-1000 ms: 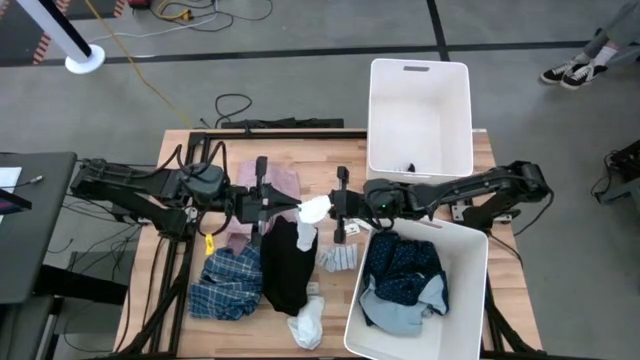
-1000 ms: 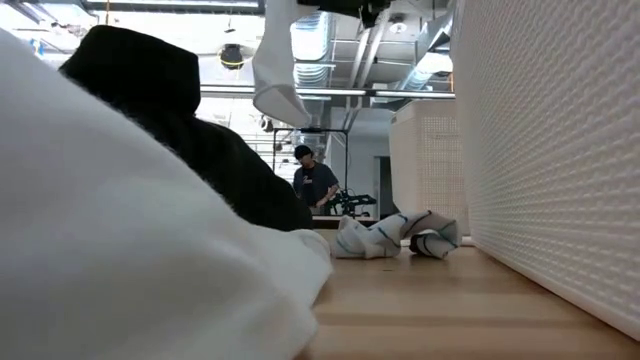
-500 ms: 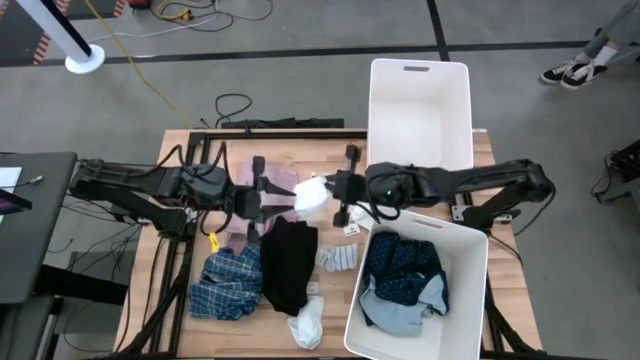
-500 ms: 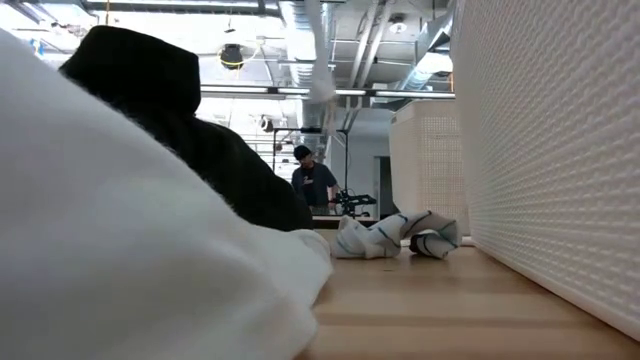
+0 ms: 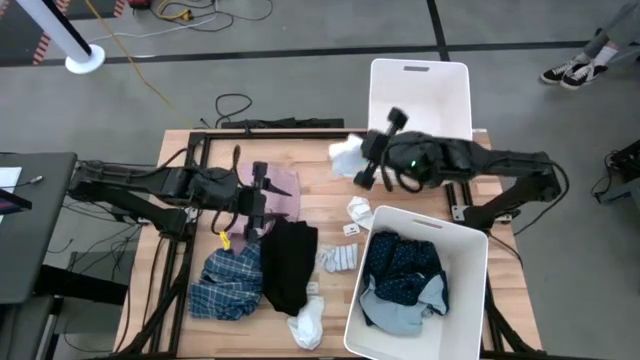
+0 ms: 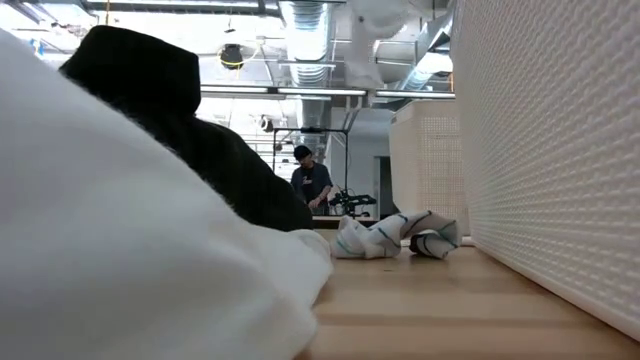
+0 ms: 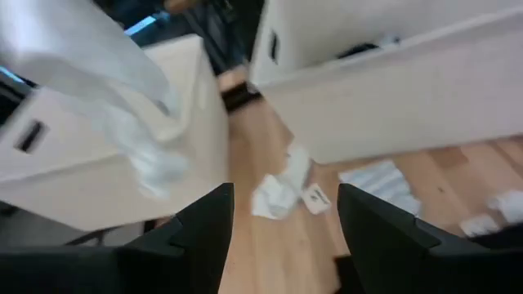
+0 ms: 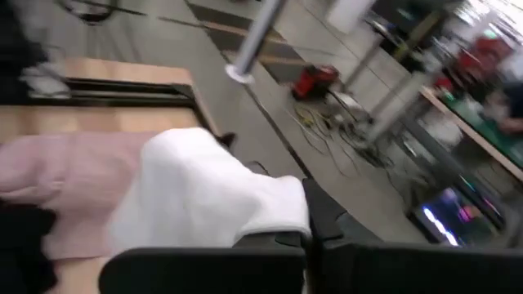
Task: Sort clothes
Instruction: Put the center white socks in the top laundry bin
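High view, looking straight down: a wooden table (image 5: 320, 200) with two dark robot arms reaching in from either side. The right gripper (image 5: 366, 162) is raised near the table's far edge, its fingers clamped on a white sock (image 5: 346, 155) that hangs beside the far white bin (image 5: 420, 110). The right wrist view confirms the grip, with the white fabric bunched between the dark fingers. The left gripper (image 5: 258, 200) sits over the table's left half with its fingers spread apart and nothing between them, as the left wrist view shows.

A pink garment (image 5: 281, 186) lies under the left gripper, near the far edge. Nearer the front, a black garment (image 5: 289, 262) lies beside a blue plaid shirt (image 5: 227, 282). A striped sock (image 5: 338, 259) rests between the black garment and the near white bin (image 5: 465, 300). That bin holds a navy patterned garment (image 5: 403, 265). Another white sock (image 5: 307, 322) lies at the front edge, and a small white piece (image 5: 359, 211) sits near the table's middle.

Low view: a person (image 6: 313, 186) stands far behind the table.
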Action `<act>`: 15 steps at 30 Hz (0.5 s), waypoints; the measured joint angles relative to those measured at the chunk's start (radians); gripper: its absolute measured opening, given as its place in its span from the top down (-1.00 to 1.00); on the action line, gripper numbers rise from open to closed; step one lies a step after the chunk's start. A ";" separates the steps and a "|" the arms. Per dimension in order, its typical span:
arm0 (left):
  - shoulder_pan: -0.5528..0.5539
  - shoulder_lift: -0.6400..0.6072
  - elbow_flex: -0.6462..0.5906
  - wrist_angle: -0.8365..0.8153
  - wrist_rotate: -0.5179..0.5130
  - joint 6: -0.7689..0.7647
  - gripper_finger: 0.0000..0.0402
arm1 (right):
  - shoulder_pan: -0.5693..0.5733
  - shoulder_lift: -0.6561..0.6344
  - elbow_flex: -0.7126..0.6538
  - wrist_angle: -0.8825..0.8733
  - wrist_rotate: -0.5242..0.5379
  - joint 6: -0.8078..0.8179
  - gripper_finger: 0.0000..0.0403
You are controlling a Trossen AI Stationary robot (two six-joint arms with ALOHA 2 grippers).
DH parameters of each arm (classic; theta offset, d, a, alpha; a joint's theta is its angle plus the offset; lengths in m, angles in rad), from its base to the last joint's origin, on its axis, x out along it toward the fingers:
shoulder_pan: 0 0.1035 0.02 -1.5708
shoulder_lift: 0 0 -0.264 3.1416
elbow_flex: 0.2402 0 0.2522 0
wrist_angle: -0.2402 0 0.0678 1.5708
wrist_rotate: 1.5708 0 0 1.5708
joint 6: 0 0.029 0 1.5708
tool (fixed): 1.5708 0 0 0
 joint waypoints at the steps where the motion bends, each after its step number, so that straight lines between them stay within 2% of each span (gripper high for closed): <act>1: 0.002 0.001 -0.012 0.001 0.010 -0.004 -0.07 | -0.015 -0.011 0.000 -0.020 0.003 0.020 1.00; 6: 0.004 0.009 -0.085 0.049 0.080 -0.018 -0.07 | -0.105 -0.054 0.000 -0.168 0.006 0.126 1.00; 12: 0.003 0.021 -0.186 0.214 0.190 -0.026 -0.07 | -0.213 -0.065 0.000 -0.312 0.008 0.218 1.00; 15: 0.003 0.031 -0.231 0.288 0.205 -0.024 -0.07 | -0.259 -0.064 0.000 -0.355 0.008 0.248 1.00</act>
